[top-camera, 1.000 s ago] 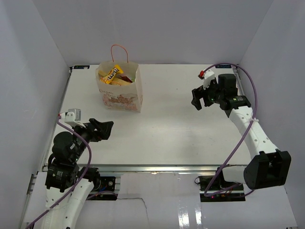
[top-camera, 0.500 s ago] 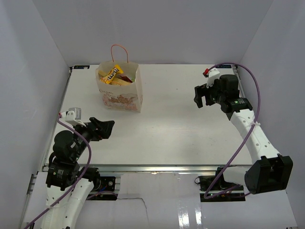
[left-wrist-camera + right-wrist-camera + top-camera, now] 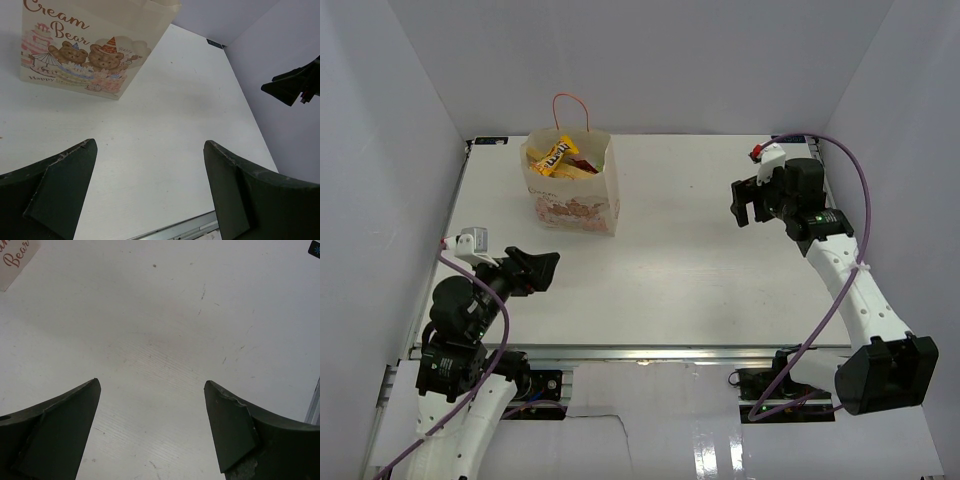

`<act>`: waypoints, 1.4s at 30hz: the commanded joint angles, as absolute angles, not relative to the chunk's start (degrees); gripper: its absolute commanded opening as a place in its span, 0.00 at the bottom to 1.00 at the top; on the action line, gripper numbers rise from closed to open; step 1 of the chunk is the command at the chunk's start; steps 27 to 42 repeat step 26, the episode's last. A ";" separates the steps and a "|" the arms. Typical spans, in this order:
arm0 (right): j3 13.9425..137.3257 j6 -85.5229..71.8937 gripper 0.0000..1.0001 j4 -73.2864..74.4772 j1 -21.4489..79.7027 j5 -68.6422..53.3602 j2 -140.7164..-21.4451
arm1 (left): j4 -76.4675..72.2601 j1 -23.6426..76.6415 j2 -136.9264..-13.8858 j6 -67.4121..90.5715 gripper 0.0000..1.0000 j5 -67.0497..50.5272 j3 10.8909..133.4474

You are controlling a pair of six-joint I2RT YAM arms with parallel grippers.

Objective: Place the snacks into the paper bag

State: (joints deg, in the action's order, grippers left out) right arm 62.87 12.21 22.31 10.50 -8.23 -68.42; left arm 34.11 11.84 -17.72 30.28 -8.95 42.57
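The cream paper bag (image 3: 575, 190) stands upright at the back left of the table, its pink-red cord handle up. Yellow, orange and red snack packets (image 3: 558, 157) show inside its open top; no snack lies on the table. In the left wrist view the bag's front (image 3: 85, 45) shows bears and red script. My left gripper (image 3: 542, 268) is open and empty near the front left edge. My right gripper (image 3: 742, 203) is open and empty over the back right of the table. The bag's corner shows in the right wrist view (image 3: 17, 260).
White walls close in the table (image 3: 690, 270) on the left, back and right. A metal rail (image 3: 650, 352) runs along the near edge. A purple cable (image 3: 840, 290) loops beside the right arm.
My right arm has drawn back a little to the right, with its gripper still open. The left arm has barely moved.
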 commanded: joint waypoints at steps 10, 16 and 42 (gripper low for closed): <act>60.38 10.73 0.90 19.86 10.20 -6.06 -64.87 | 29.28 11.87 -14.86 35.15 0.98 -7.21 37.80; 58.63 10.20 0.90 18.72 10.20 -2.99 -63.64 | 28.30 11.78 -15.73 35.51 0.98 -8.00 37.35; 56.87 10.10 0.90 17.49 10.20 -0.79 -63.02 | 27.69 11.86 -16.96 34.54 0.98 -8.70 37.71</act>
